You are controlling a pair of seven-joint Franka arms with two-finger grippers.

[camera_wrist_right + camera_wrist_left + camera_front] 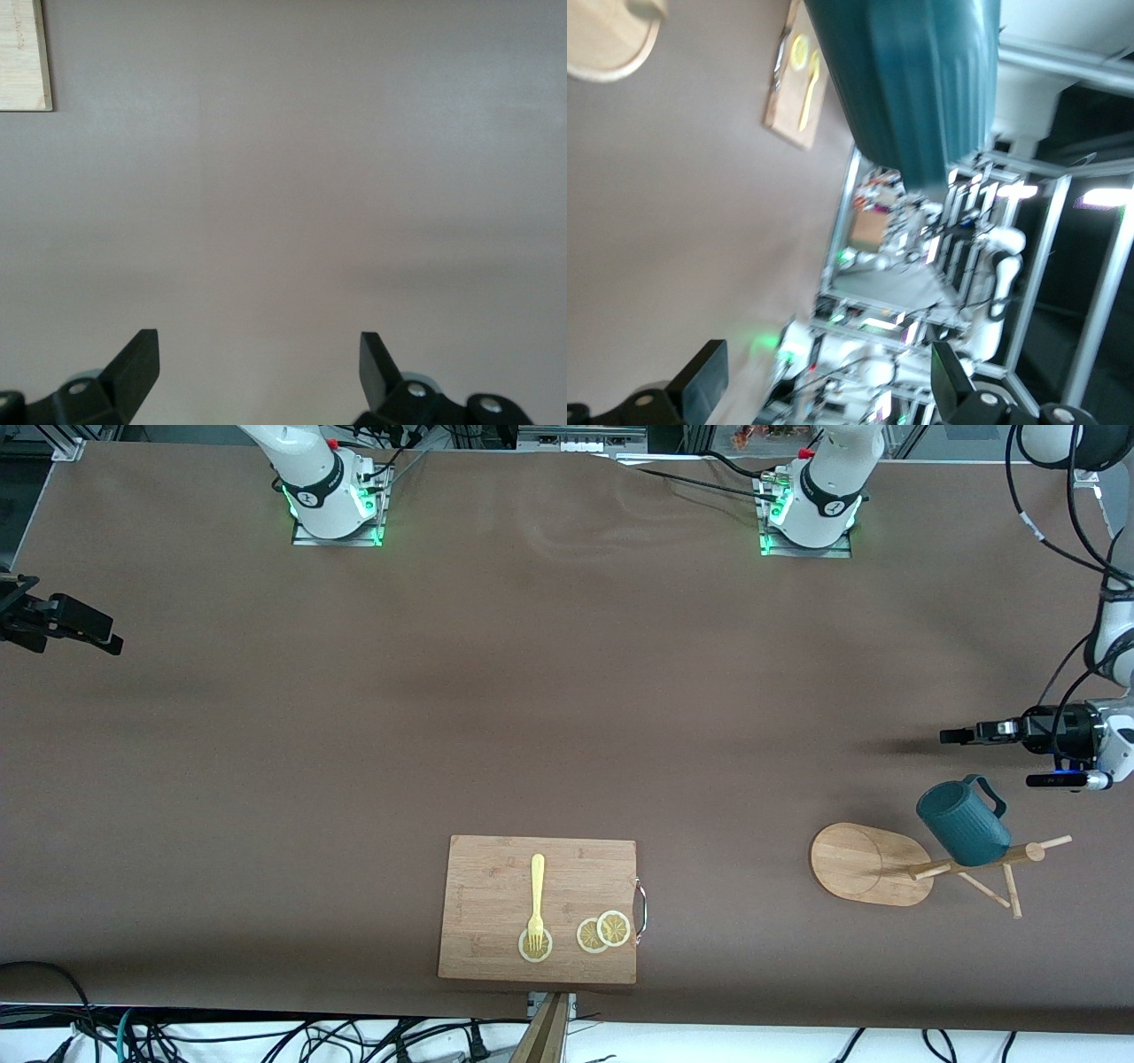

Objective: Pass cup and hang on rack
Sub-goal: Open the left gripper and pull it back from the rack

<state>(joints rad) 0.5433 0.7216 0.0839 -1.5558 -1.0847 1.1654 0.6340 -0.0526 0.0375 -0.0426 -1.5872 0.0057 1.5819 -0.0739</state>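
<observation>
At the left arm's end of the tabletop, close to the edge nearest the front camera, I see the rack, its oval base and central post showing from the high camera with thin pegs fanning out at the top. The cup hangs on one of those pegs, tilted, its loop handle toward the left gripper. Nothing grips the cup.

The left gripper hovers just beside the cup, over the tabletop between the rack and the left arm's base, apart from the cup. In the left wrist view its fingers stand spread wide with nothing between them, and the ribbed teal wall of the cup fills the upper middle of the frame ahead of them.

The right gripper waits over the right arm's end of the tabletop, at that edge. Its fingers are likewise fully spread and hold nothing; only bare brown surface and a corner of the cutting board show.

The cutting board lies by the middle of the edge nearest the front camera, carrying a yellow fork and three lemon slices.
</observation>
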